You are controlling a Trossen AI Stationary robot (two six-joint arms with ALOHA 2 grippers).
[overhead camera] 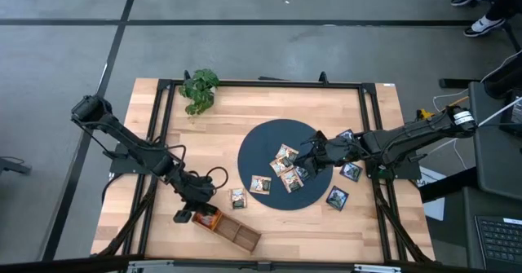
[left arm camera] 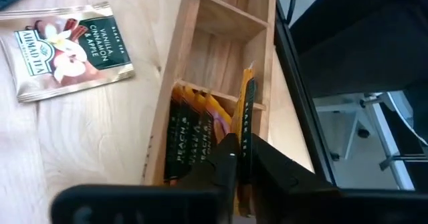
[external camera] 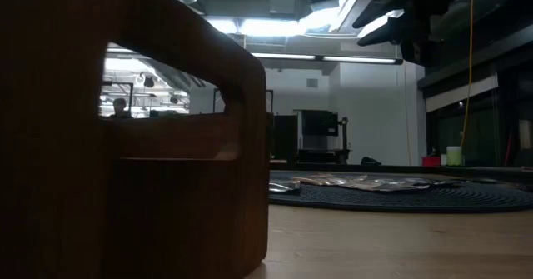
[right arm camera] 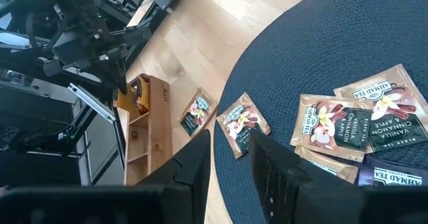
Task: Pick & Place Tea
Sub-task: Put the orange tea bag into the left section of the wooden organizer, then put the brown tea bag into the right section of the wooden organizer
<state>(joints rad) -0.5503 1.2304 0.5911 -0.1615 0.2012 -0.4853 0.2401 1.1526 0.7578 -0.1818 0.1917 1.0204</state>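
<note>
From above, the pale wooden bench (overhead camera: 269, 110) carries a round dark-blue woven mat (overhead camera: 285, 165) at its centre. Several small flat tea sachets (overhead camera: 285, 169) lie on the mat's middle and toward five o'clock, one pale sachet (overhead camera: 237, 197) rests on bare wood at the mat's eight o'clock, and two dark blue-print sachets (overhead camera: 337, 197) lie off the mat toward four o'clock. A long narrow brown wooden compartment tray (overhead camera: 232, 228) sits near the bench's seven o'clock edge, with the left tool (overhead camera: 192, 215) at its end. The right tool (overhead camera: 307, 164) hovers over the sachets. A green leafy plant (overhead camera: 200, 89) stands at eleven o'clock.

At bench height, the tray's dark wooden end (external camera: 133, 137) fills the near side; the mat (external camera: 400, 194) and the flat sachets (external camera: 366, 181) lie beyond.

The left wrist camera shows the left tool (left arm camera: 242, 164) closed on an upright orange sachet (left arm camera: 246, 127) in the tray (left arm camera: 221, 43), beside a row of orange peach sachets (left arm camera: 194, 134). A vanilla-cinnamon-apple sachet (left arm camera: 67, 49) lies on the wood nearby.

The right wrist camera shows the right tool (right arm camera: 231, 157) with its fingers apart, empty, above a pale sachet (right arm camera: 244, 124) on the mat (right arm camera: 348, 37).
</note>
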